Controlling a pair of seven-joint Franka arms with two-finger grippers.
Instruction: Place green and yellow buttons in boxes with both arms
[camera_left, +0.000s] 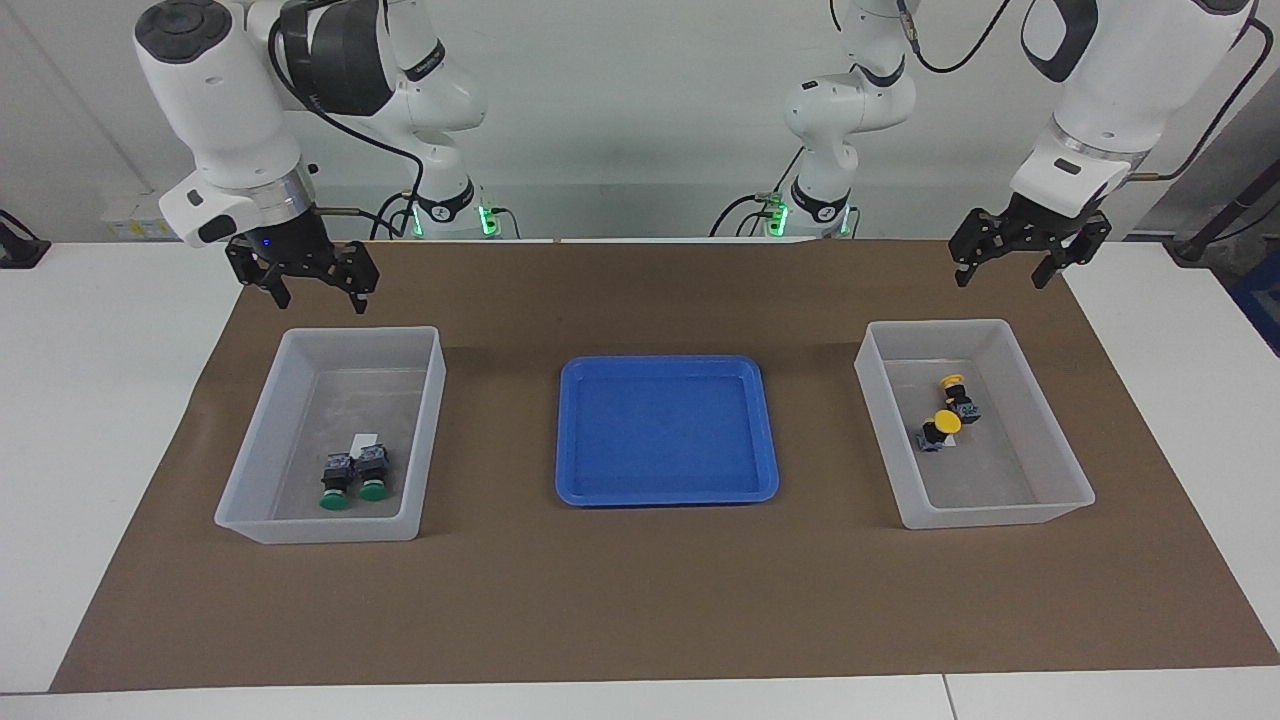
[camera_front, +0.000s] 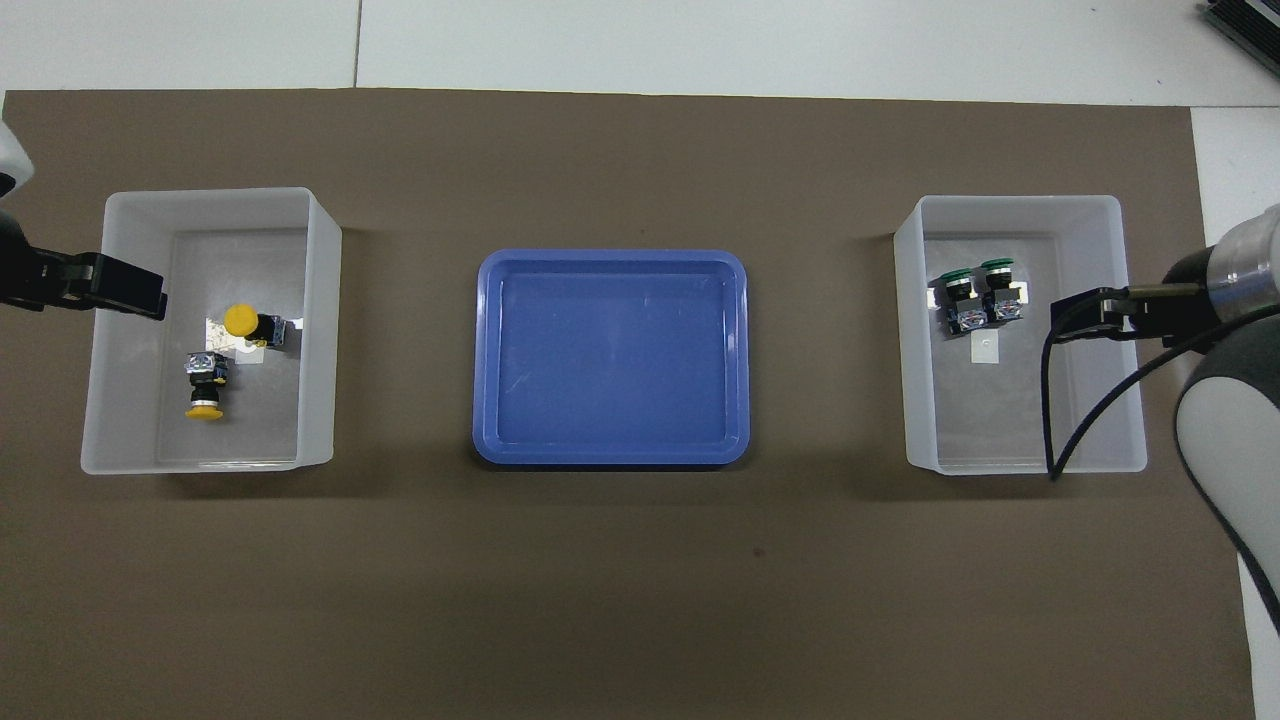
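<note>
Facing view: both green buttons (camera_left: 349, 478) lie in one box (camera_left: 300, 525), both yellow buttons (camera_left: 945, 410) in the other (camera_left: 1062, 498), flanking the tray (camera_left: 575, 490). Right gripper (camera_left: 315, 292) and left gripper (camera_left: 1008, 268) hang empty, jaws wide; nothing looks left.

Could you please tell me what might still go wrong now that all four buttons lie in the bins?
1. The right gripper hangs open, high over the translucent plastic bin holding the two green mushroom-cap buttons; a downward move might clip its rim.
2. The two yellow mushroom-cap buttons lie tipped on their sides; bumping their bin could roll them. The left gripper is higher, open.
</note>
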